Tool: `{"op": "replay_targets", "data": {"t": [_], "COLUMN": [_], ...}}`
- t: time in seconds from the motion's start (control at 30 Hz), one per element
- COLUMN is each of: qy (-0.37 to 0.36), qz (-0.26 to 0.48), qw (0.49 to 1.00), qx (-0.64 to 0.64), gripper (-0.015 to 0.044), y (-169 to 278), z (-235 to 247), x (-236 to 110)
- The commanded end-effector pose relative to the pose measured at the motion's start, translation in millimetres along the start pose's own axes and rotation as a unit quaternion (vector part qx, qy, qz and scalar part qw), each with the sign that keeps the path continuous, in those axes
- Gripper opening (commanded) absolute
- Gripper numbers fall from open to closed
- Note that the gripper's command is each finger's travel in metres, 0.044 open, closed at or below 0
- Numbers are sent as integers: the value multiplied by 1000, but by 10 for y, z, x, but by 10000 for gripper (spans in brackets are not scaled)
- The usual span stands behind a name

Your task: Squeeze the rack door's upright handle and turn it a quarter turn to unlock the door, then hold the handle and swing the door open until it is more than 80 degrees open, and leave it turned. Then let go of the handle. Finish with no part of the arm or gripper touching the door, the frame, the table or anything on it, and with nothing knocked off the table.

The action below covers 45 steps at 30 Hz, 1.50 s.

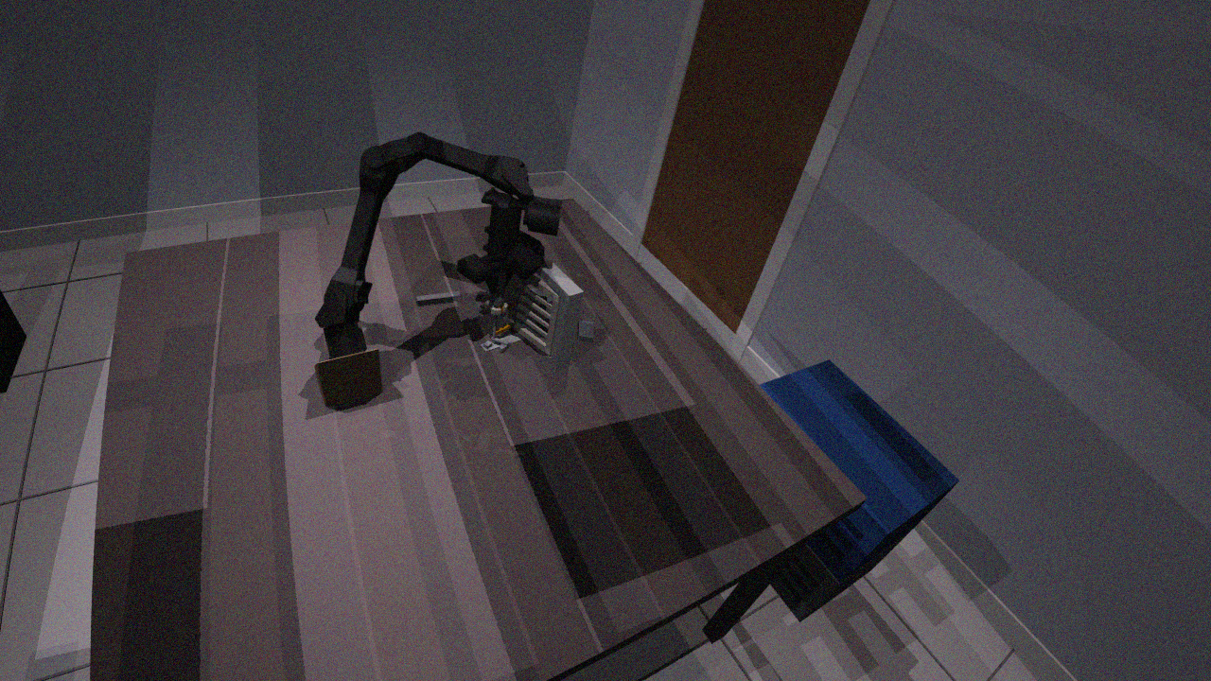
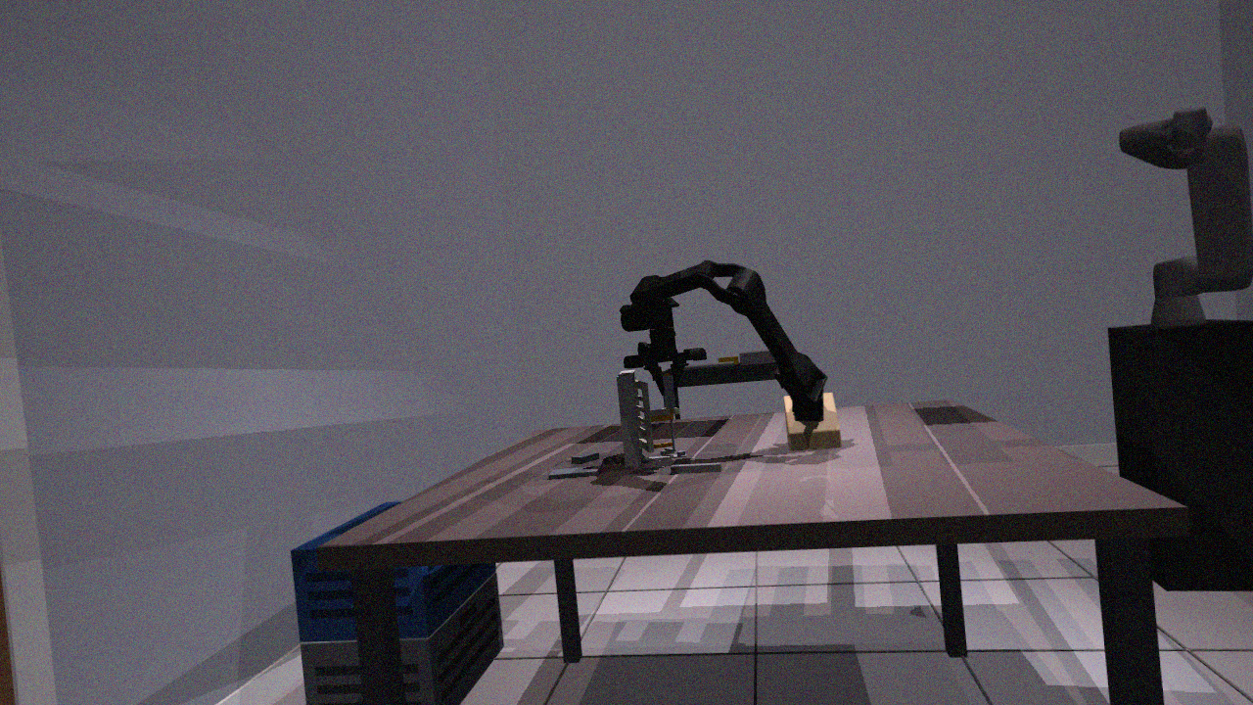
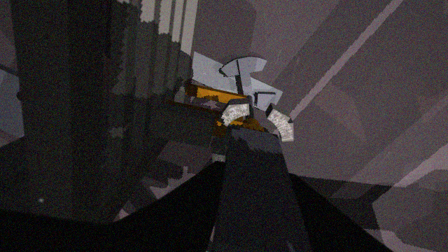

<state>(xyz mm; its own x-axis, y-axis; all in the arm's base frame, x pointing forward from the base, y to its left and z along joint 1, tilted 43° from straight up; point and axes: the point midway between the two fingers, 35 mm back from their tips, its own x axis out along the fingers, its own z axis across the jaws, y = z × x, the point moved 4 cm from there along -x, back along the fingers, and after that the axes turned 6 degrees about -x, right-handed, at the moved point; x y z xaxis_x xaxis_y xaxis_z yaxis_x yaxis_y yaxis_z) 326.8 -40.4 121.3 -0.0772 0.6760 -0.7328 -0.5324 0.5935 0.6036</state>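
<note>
The grey ribbed upright of the rack (image 1: 526, 316) (image 2: 626, 425) (image 3: 148, 63) stands on the table. Orange arms (image 3: 217, 94) (image 1: 503, 328) reach from its side to the dark upright handle (image 3: 257, 196) (image 2: 670, 396). My gripper (image 3: 253, 177) (image 1: 500, 298) (image 2: 668, 388) points down and is shut on the handle, with a black finger on each side. A pale fan-shaped latch piece (image 3: 250, 66) sits low over the light grey base plate (image 3: 210, 70). The base plate lies slanted in the wrist view. Shadow hides the hinge side, so I cannot tell how far the door stands open.
Flat grey bars (image 1: 435, 299) (image 2: 696, 468) and a small grey block (image 1: 586, 328) (image 2: 584, 457) lie near the rack. My arm's base stands at a wooden block (image 1: 348, 380) (image 2: 814, 438). A blue crate (image 1: 864, 448) (image 2: 350, 595) is beyond the table edge.
</note>
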Motion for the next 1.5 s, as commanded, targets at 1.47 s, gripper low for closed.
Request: {"op": "replay_targets", "data": {"t": [1.47], "qy": [-1], "qz": [-5], "qw": [922], "qx": [-388], "gripper": [18], "y": [-461], "z": [-751], "x": [4]}}
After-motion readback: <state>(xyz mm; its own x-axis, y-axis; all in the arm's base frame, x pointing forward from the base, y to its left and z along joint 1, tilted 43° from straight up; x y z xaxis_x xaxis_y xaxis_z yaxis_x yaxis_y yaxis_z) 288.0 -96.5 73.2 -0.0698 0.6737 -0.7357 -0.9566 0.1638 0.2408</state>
